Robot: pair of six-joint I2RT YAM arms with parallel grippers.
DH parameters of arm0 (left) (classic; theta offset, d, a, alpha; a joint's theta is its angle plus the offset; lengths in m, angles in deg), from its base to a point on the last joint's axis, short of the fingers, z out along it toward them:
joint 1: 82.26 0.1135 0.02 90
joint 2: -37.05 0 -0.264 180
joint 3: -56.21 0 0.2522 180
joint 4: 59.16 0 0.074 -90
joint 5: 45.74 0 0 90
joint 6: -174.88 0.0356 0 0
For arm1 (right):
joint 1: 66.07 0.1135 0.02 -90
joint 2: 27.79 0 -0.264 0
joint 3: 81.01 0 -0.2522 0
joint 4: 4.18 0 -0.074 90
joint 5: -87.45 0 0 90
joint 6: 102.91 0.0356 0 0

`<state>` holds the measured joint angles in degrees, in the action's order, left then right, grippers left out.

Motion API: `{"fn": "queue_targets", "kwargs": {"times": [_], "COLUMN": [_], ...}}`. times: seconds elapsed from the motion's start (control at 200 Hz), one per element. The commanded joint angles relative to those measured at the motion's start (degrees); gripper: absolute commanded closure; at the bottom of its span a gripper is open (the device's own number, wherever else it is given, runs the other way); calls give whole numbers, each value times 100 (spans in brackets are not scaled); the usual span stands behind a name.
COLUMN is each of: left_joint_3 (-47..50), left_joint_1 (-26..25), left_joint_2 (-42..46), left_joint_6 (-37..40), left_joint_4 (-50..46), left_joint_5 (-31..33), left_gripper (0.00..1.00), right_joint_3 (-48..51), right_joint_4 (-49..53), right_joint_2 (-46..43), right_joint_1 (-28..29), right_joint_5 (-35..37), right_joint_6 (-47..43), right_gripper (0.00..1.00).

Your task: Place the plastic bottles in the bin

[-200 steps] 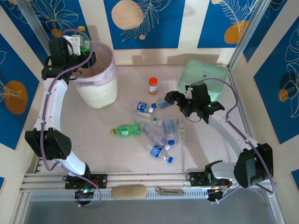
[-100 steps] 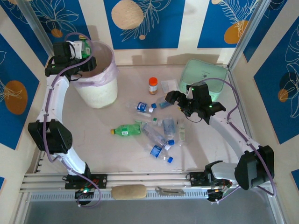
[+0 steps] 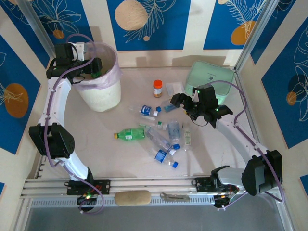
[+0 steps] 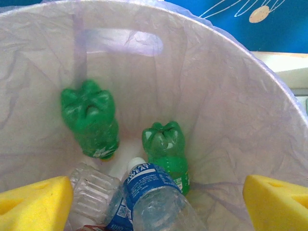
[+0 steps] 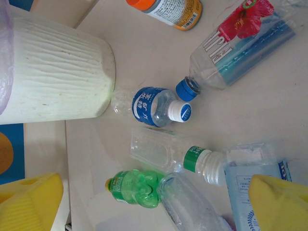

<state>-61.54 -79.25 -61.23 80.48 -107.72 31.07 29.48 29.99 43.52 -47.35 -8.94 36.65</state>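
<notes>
Left gripper (image 3: 95,68) has dropped its load since 1 s ago. Its jaws now stand wide apart over the mouth of the bin (image 3: 102,98) with nothing between them.

Bin is a round white bucket with a ribbed wall, at the far left of the table (image 3: 96,149), lined with a crinkled translucent pink bag (image 4: 231,96).

Left wrist view, inside the bin:
- 2 green bottles (image 4: 91,120), lobed bases toward the camera, long axes running down into the bin
- 1 clear bottle with a blue label (image 4: 154,192)
- 1 clear ribbed bottle (image 4: 94,190), just beside it

Right gripper (image 3: 182,106) hangs over mid-table, jaws apart, empty.

Below it the loose bottles (image 3: 163,139) lie on their sides at mixed angles. They are thin clear plastic with blue or white caps. 1 green bottle (image 3: 131,133) lies left-right, cap to the left. The orange-capped jar (image 3: 157,88) stands upright beyond them.
</notes>
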Motion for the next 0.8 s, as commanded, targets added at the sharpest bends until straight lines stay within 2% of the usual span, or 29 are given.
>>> {"fn": "queue_targets", "kwargs": {"times": [0.0, 0.185, 0.48, 0.795], "left_joint_3": [-69, 107, 1179, 2991], "left_joint_1": [49, 25, -327, -1523], "left_joint_2": [178, 647, 1808, 2667], "left_joint_6": [-119, -418, -1084, -1893], "left_joint_4": [62, 277, 1212, 2678], "left_joint_5": [-174, -521, -1004, -868], "left_gripper": [2, 0, 0, 0], "right_joint_3": [79, 89, -75, -305], "right_joint_4": [41, 84, 223, 360], "right_joint_2": [-118, -84, 219, 664], "right_joint_1": [-35, -61, -70, -53], "right_joint_5": [42, 82, 86, -25], "right_joint_6": [20, -39, -188, -363], "right_gripper": [1, 1, 1, 1]}}
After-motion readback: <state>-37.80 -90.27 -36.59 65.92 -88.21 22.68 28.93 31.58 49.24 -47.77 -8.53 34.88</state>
